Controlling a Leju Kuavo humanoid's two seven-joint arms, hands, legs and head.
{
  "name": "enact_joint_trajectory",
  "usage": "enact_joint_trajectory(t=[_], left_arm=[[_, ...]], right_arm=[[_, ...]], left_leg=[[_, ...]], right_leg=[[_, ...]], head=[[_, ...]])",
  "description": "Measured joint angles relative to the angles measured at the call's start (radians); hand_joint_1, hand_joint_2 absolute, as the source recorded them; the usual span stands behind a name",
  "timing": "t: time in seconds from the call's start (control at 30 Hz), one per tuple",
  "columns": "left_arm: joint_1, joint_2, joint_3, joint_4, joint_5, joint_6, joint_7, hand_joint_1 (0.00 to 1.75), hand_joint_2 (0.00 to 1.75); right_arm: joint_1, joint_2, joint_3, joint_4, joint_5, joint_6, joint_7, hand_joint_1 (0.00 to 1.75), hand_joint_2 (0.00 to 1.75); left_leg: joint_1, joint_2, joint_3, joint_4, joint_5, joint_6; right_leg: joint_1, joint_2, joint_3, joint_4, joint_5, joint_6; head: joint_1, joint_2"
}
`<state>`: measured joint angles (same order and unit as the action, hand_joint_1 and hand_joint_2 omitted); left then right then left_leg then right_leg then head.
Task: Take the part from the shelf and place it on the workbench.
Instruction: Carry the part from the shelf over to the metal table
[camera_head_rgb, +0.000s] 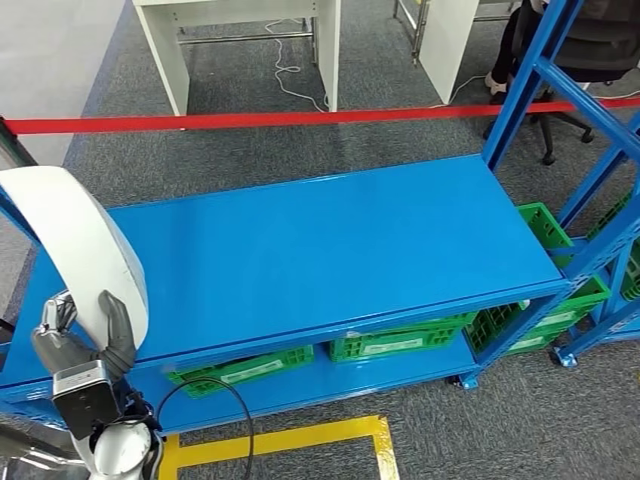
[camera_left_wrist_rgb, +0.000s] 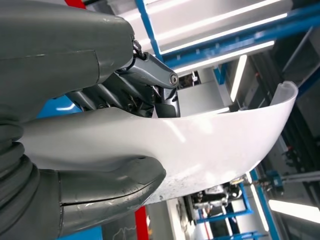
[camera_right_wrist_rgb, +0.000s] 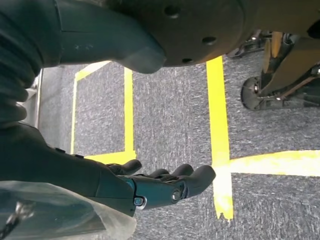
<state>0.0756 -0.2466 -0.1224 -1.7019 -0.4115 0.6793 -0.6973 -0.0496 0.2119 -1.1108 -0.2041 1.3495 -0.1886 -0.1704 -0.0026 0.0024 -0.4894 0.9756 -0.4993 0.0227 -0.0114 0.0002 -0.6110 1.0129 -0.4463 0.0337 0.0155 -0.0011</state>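
No text, brand, number or sign can be read anywhere in this scene. Pale label strips run along the front faces of the green plastic slatted crates (camera_head_rgb: 392, 345) stowed under the top board of the blue metal shelf (camera_head_rgb: 324, 250), at roughly 6 o'clock from the board's centre in the head view, but whatever is printed on them is too small and blurred to make out. The yellow tape lines (camera_right_wrist_rgb: 219, 125) on the grey carpet floor (camera_right_wrist_rgb: 170, 110) are plain bands with no lettering.
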Motion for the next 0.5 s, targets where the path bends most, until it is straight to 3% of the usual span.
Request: enact_joint_trajectory(t=[0.07,0.13,0.17,0.2,0.23,0.3,0.37,0.43,0.5], left_arm=[[0.000,-0.002,0.005,-0.002,-0.001,0.000,-0.001,1.75,1.75],[0.000,-0.002,0.010,-0.003,-0.002,0.000,-0.002,1.75,1.75],[0.001,-0.002,0.012,-0.003,-0.002,0.000,-0.002,1.75,1.75],[0.001,-0.002,0.014,-0.003,-0.002,0.000,-0.002,1.75,1.75],[0.001,-0.002,0.016,-0.003,-0.004,0.000,-0.002,1.75,1.75],[0.001,-0.003,0.021,-0.004,-0.009,0.000,-0.002,1.75,1.75],[0.000,-0.004,0.026,-0.008,-0.015,0.000,-0.002,1.75,1.75],[0.000,-0.004,0.029,-0.011,-0.019,0.000,-0.003,1.75,1.75],[0.000,-0.004,0.031,-0.012,-0.019,0.000,-0.003,1.75,1.75]], right_arm=[[0.000,0.000,-0.001,0.000,0.000,-0.003,0.000,0.00,1.75],[0.000,0.000,-0.001,0.000,0.000,-0.005,-0.002,0.00,1.75],[0.000,-0.001,-0.002,0.000,-0.001,-0.006,-0.003,0.00,1.75],[0.000,-0.001,-0.002,0.000,-0.002,-0.006,-0.005,0.00,1.75],[-0.001,-0.001,-0.003,0.000,-0.002,-0.006,-0.007,0.00,1.75],[-0.002,-0.001,-0.006,-0.001,-0.004,-0.007,-0.009,0.00,1.75],[-0.006,-0.001,-0.007,-0.001,-0.005,-0.007,-0.011,0.00,1.75],[-0.007,-0.001,-0.008,-0.001,-0.006,-0.007,-0.013,0.00,1.75],[-0.005,0.000,-0.009,-0.001,-0.006,-0.007,-0.014,0.00,1.75]], left_leg=[[0.003,0.004,-0.021,-0.006,0.023,0.014],[0.001,0.006,-0.050,-0.004,0.044,0.019],[-0.001,0.007,-0.065,-0.003,0.054,0.020],[-0.002,0.008,-0.080,-0.001,0.064,0.019],[-0.002,0.008,-0.094,0.002,0.073,0.017],[-0.003,0.008,-0.118,0.012,0.088,0.011],[-0.005,0.009,-0.133,0.021,0.102,0.002],[-0.006,0.010,-0.140,0.022,0.118,-0.009],[-0.002,0.008,-0.147,0.029,0.111,-0.022]], right_leg=[[0.000,0.001,-0.030,0.072,-0.078,0.007],[0.000,0.001,-0.063,0.199,-0.164,0.012],[0.000,0.000,-0.069,0.248,-0.179,0.013],[0.000,0.000,-0.060,0.269,-0.171,0.014],[0.000,0.000,-0.034,0.253,-0.145,0.014],[0.000,0.000,0.062,0.130,-0.100,0.010],[0.002,0.001,0.147,-0.003,-0.105,0.002],[0.006,0.002,0.165,-0.049,-0.117,-0.009],[0.004,-0.001,0.150,-0.049,-0.102,-0.024]], head=[[0.004,0.000],[0.007,0.000],[0.007,0.000],[0.007,0.000],[0.007,0.000],[0.007,0.000],[0.006,0.000],[0.006,0.000],[0.006,0.000]])
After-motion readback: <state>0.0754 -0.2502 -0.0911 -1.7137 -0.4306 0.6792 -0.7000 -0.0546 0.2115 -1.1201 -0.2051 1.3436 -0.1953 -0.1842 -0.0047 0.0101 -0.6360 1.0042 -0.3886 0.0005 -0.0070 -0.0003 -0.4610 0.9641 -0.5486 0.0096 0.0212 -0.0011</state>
